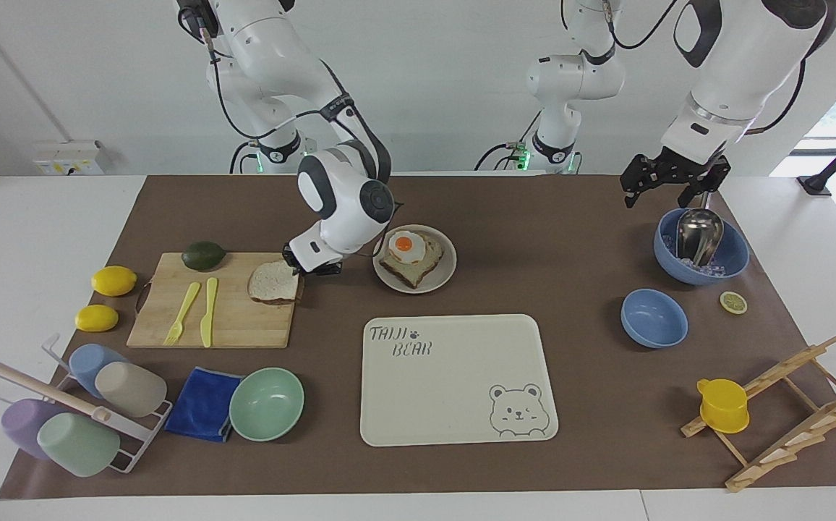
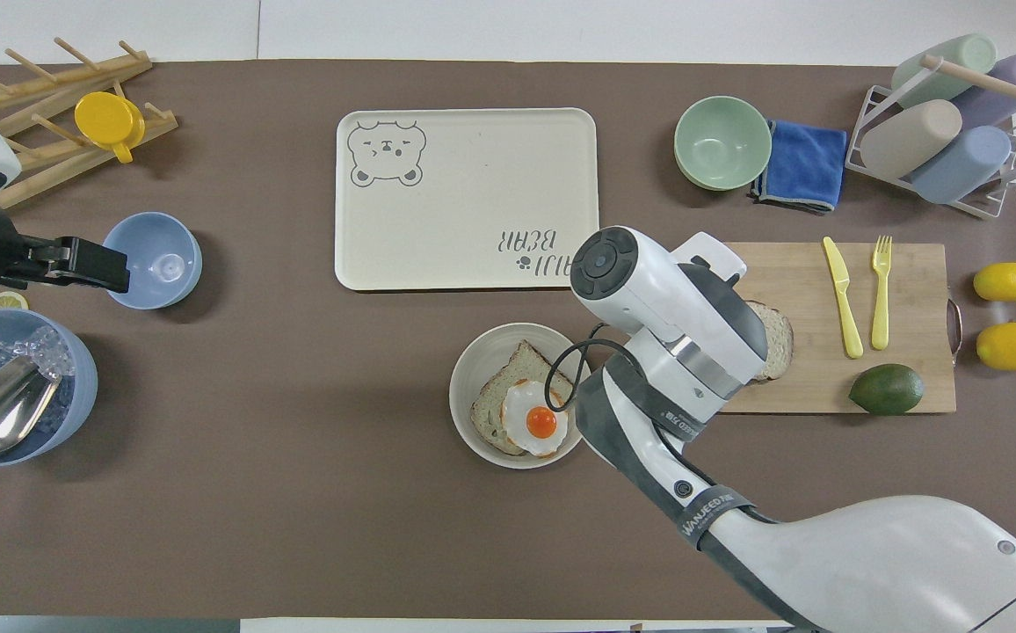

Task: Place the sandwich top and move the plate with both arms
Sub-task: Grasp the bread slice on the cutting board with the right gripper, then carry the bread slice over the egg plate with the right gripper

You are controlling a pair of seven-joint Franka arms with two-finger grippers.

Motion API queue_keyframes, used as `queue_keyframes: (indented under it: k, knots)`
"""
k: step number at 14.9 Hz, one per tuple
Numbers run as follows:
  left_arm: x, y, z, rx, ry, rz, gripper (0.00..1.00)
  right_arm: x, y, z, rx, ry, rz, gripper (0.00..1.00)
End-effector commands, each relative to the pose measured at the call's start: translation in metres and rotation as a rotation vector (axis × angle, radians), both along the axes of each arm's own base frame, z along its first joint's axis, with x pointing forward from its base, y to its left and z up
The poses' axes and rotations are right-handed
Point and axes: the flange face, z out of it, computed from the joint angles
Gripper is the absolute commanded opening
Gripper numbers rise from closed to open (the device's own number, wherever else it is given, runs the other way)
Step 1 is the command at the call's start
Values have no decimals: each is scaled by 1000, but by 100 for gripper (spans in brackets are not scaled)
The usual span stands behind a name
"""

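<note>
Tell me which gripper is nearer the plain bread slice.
Right. The right gripper is shut on the sandwich top at the cutting board's edge; the left gripper waits near the empty blue bowl at the left arm's end.

Bear-print tray [image 1: 454, 376] beside green bowl [image 1: 266, 404], blue cloth [image 1: 203, 404].

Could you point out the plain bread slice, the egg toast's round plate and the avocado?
plain beige bread slice [image 1: 271, 284], facing view, crumb face.
round beige-grey plate [image 1: 444, 273], facing view, bare rim.
dark green avocado [image 2: 886, 389], overhead view, its middle.
</note>
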Motion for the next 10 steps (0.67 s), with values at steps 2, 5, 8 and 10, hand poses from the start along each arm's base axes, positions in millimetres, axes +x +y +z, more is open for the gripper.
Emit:
queue_keyframes:
  k: [2, 5, 8, 10]
  knots:
    - [-6, 3, 3, -5, -2, 9, 100, -15, 53, 26, -41, 8, 96, 0]
    - [-7, 3, 3, -4, 2, 9, 100, -49, 110, 65, -46, 9, 155, 0]
    - [-8, 6, 4, -3, 1, 15, 100, -71, 151, 90, 12, -79, 112, 0]
    - [-7, 14, 4, -3, -4, 29, 100, -91, 172, 95, 43, -92, 100, 0]
